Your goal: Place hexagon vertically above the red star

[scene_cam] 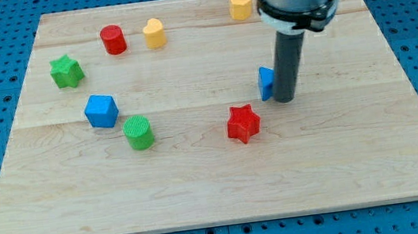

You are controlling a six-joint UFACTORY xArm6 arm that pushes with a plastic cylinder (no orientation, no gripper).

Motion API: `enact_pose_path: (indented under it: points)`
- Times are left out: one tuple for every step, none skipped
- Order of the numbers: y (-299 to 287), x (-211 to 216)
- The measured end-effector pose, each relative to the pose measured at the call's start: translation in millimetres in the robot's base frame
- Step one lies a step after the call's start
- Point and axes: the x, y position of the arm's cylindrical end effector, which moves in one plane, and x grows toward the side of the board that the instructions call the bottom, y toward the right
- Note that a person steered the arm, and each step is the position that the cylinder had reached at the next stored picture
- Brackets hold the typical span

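Note:
A red star (243,123) lies a little right of the board's middle, toward the view's bottom. A yellow hexagon (241,5) sits near the board's top edge, above the star and slightly to its right, just left of the arm's grey body. My tip (285,98) rests on the board up and to the right of the red star, a short gap away. It touches the right side of a blue block (266,83), whose shape is partly hidden by the rod.
A red cylinder (112,39) and a second yellow block (154,33) sit at the top left. A green star (66,71), a blue cube (101,111) and a green cylinder (138,132) lie on the left half of the wooden board (218,188).

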Motion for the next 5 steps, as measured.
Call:
enact_pose_path:
  points:
    - [70, 4]
    - [148, -47]
    - [163, -127]
    - [137, -212]
    - [82, -257]
